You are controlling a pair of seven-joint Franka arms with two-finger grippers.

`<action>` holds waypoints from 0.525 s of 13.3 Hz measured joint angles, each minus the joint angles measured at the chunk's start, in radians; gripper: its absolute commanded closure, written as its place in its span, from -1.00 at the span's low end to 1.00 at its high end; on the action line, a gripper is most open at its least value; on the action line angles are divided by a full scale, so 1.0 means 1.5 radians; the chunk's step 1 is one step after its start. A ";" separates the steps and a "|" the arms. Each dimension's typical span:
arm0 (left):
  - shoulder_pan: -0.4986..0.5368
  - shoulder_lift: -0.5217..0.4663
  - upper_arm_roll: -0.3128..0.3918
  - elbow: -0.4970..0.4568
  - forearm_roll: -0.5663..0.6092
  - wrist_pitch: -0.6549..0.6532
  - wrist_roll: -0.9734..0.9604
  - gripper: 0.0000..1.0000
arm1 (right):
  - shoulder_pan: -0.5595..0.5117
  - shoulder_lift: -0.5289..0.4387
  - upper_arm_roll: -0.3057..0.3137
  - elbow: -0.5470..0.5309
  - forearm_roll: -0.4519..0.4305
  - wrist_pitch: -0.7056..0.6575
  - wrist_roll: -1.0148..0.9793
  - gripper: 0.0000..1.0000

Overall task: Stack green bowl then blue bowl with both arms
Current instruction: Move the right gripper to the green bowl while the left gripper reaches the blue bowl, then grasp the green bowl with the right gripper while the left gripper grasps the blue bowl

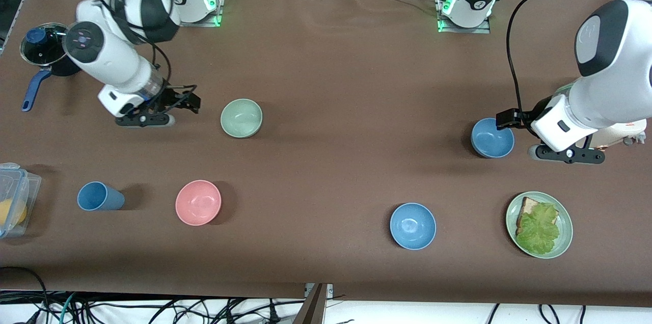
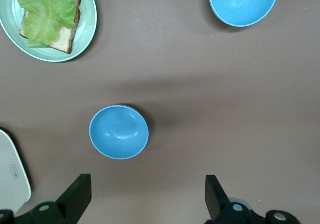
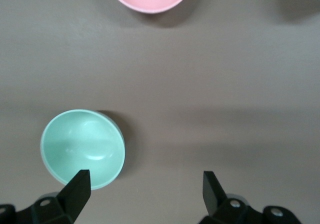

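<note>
Right gripper point(image 1: 173, 105): fingers point(image 3: 77, 189) spread wide, nothing between them, up over bare table beside the green bowl point(image 1: 241, 118), on the side toward the right arm's end. In the right wrist view, one fingertip overlapping the rim of that bowl point(image 3: 82, 148) without gripping it. Bowl upright and empty on the brown table point(image 1: 346, 84). Nearer the front camera than the green bowl: a pink bowl point(image 1: 198, 202), and beside that, toward the right arm's end, a blue cup point(image 1: 99, 196) standing upright. Farther out at that end, a clear lidded container point(image 1: 15, 196) (something yellow inside) and a dark pot with a blue handle point(image 1: 43, 54).

Left gripper point(image 1: 514, 123): fingers point(image 2: 75, 196) likewise wide apart and empty, up over the table just beside the blue bowl point(image 1: 492, 137), on the side toward the left arm's end. In the left wrist view, this bowl point(image 2: 119, 132) upright, empty, clear of both fingertips. A second blue bowl point(image 1: 413, 225) well apart, nearer the front camera. A green plate point(image 1: 565, 235) with bread and lettuce also nearer the front camera, at the left arm's end.
</note>
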 measured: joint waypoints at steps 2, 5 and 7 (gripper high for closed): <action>0.011 0.010 0.000 0.000 0.000 0.000 0.000 -1.00 | 0.000 0.037 0.015 -0.030 0.000 0.072 0.026 -0.98; 0.022 0.032 0.001 0.000 0.000 0.000 0.000 -1.00 | 0.000 0.088 0.042 -0.040 0.000 0.142 0.049 -0.98; 0.025 0.052 0.003 0.000 0.000 0.001 0.000 -1.00 | 0.000 0.099 0.048 -0.058 0.000 0.171 0.051 -0.96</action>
